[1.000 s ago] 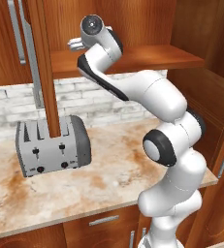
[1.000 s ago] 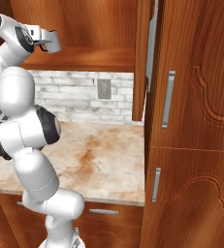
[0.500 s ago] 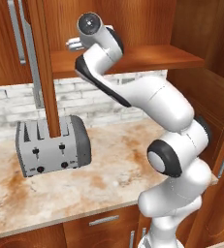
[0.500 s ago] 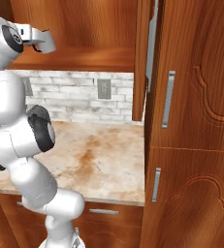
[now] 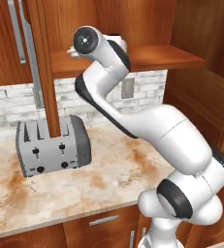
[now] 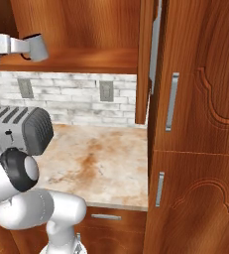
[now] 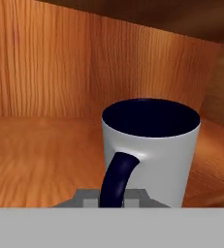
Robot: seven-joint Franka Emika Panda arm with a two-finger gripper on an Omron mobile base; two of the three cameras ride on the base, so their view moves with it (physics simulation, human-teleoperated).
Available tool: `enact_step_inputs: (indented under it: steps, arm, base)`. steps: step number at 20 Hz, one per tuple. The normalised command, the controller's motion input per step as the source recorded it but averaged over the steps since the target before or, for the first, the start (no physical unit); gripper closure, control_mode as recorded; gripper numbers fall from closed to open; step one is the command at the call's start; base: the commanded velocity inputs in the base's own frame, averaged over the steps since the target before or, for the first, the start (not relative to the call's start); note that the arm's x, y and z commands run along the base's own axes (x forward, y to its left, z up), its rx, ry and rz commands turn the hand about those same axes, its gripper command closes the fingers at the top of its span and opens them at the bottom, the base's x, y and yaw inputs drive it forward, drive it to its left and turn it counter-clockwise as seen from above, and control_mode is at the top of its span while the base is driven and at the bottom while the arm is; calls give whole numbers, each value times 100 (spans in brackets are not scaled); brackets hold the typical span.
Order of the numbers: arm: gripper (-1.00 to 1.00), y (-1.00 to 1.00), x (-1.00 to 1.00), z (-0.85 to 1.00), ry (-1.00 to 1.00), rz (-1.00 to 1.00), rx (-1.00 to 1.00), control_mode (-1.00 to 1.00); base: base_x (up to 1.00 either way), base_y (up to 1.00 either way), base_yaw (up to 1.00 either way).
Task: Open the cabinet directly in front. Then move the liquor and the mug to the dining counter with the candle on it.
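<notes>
One toaster (image 5: 52, 145), grey with two dark knobs on its front, stands on the marble-look table (image 5: 99, 186) at the left, under the open cabinet (image 5: 147, 29). One cabinet door (image 5: 40, 63) hangs open edge-on in front of the toaster, its silver bar handle (image 5: 32, 58) vertical. One wall outlet (image 5: 128, 88) is set in the white brick backsplash behind the arm.

One white arm (image 5: 147, 131) reaches up from the lower right to the cabinet shelf (image 5: 152, 57). The tool (image 7: 111, 201) is at the shelf, inside the cabinet. One mug (image 7: 152, 145), white with a dark navy inside, is held by the tool, lifted off the shelf. Its one navy handle (image 7: 116, 178) faces the camera and runs down between the two fingers. The tool is drawn narrow, closed on that handle.

In the right base view, the second cabinet door (image 6: 153, 54) stands open edge-on, beside a tall cabinet front bearing two silver handles (image 6: 171, 101).
</notes>
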Motion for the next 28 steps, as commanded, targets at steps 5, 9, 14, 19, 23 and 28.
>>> enact_step_inputs:
  steps: [5,9,14,19,23,28]
  arm:
    - [100,-29,-100,0,-7,-21,13,-100]
    - [100,-26,-100,0,-4,-23,15,-100]
    - [100,-17,-100,-13,0,-23,13,-100]
    - [100,-13,-100,-82,13,-17,6,-100]
    - [100,-49,-91,-62,-22,-3,-1,-100]
    - [100,-31,-60,-2,-50,5,-4,-100]
  base:
    - [0,0,0]
    - [0,0,0]
    - [0,0,0]
    - [0,0,0]
    - [0,0,0]
    - [0,0,0]
